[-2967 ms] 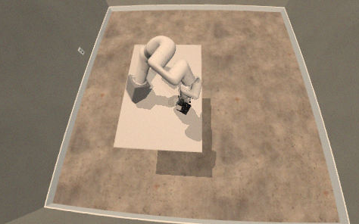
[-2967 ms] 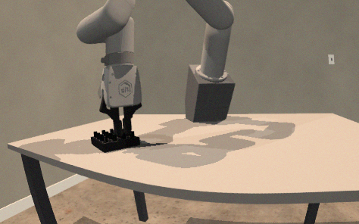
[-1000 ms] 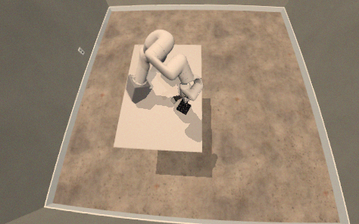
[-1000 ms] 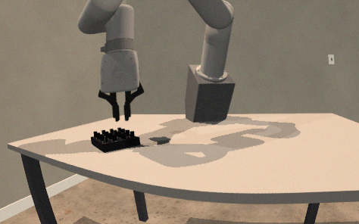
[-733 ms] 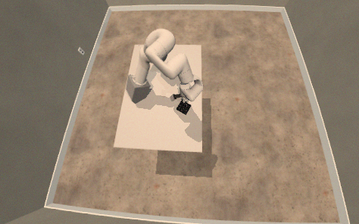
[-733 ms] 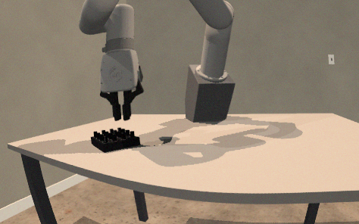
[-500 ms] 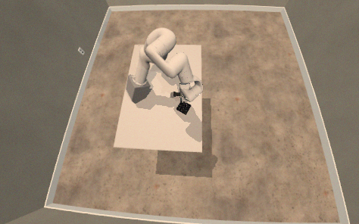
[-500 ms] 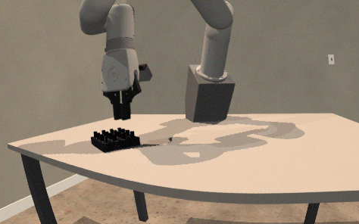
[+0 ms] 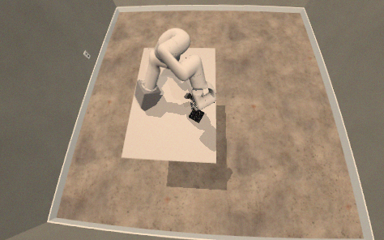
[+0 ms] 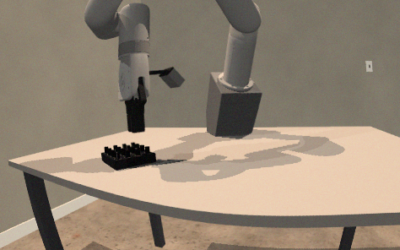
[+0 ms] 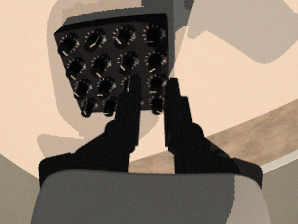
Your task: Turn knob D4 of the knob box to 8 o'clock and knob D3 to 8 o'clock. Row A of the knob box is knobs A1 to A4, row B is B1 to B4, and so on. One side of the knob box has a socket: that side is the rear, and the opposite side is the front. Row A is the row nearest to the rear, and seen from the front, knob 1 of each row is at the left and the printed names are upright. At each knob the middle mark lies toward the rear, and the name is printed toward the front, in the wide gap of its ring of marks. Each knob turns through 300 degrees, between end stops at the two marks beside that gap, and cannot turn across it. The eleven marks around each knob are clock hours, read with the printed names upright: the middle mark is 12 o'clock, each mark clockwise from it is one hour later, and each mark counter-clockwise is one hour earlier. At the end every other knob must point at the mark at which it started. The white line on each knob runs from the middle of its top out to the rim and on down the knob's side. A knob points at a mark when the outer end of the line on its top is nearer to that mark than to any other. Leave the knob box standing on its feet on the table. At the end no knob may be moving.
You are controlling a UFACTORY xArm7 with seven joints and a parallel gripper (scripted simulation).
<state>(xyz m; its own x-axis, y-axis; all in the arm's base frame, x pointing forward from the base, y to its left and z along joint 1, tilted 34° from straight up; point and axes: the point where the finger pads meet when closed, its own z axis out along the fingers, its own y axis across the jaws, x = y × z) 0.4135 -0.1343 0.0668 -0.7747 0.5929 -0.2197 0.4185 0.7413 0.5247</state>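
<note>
The black knob box (image 10: pixel 131 155) stands on the table near its left edge. It also shows in the overhead view (image 9: pixel 196 116) and in the wrist view (image 11: pixel 113 63). Its sixteen knobs are too small for me to read their names. My gripper (image 10: pixel 135 127) hangs straight above the box, clear of the knobs. In the wrist view the two black fingers stand a narrow gap apart with nothing between them. Their tips lie by the box's second row from the bottom, toward its right corner.
The arm's grey base block (image 10: pixel 233 107) stands on the table behind and to the right of the box. The table's left edge runs close to the box.
</note>
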